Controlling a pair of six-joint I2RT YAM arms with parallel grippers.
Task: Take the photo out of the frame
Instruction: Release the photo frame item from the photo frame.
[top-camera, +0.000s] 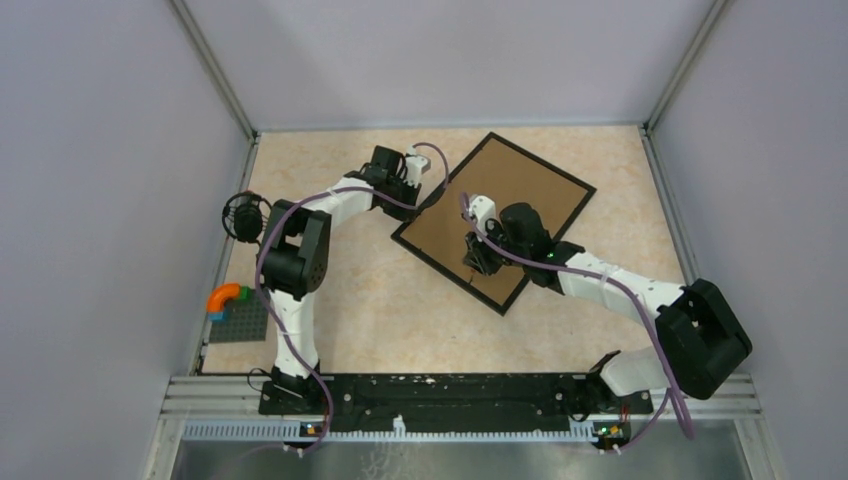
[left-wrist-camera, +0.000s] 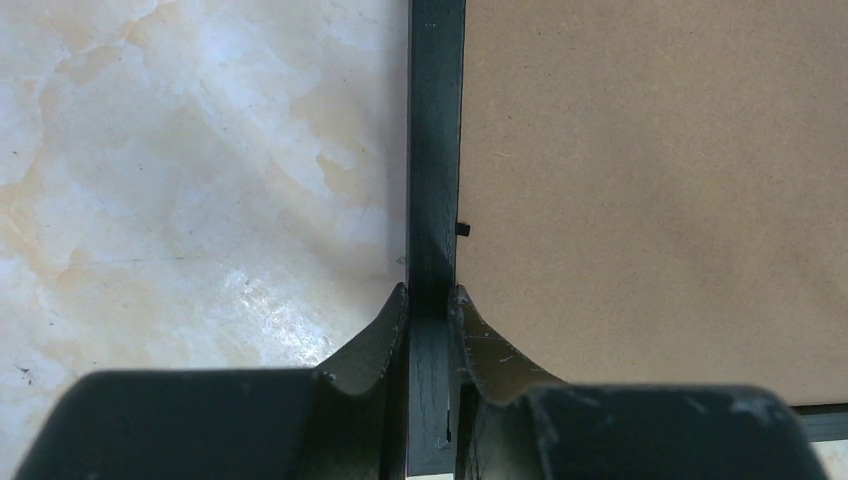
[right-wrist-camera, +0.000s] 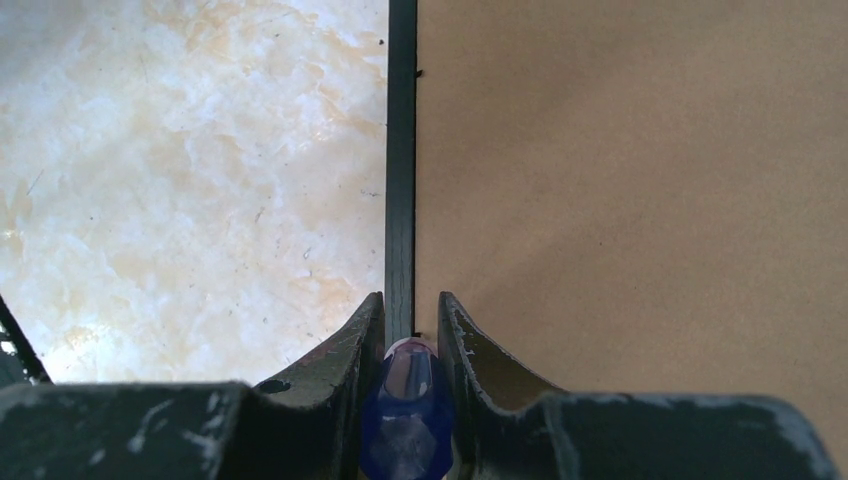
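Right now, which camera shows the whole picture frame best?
The top external view: the frame lies back-up, with nearly its whole black border showing around the brown back. Both wrist views show just a strip or two of black edge beside brown board.

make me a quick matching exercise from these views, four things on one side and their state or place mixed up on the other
1 left gripper
2 right gripper
3 frame
4 orange arch

a jaws holding a blue tool
b at the corner of a grey plate
c jaws clamped on the frame's black rim
d lying back up, brown board showing

Pairs: 1-c, 2-a, 3-d, 4-b
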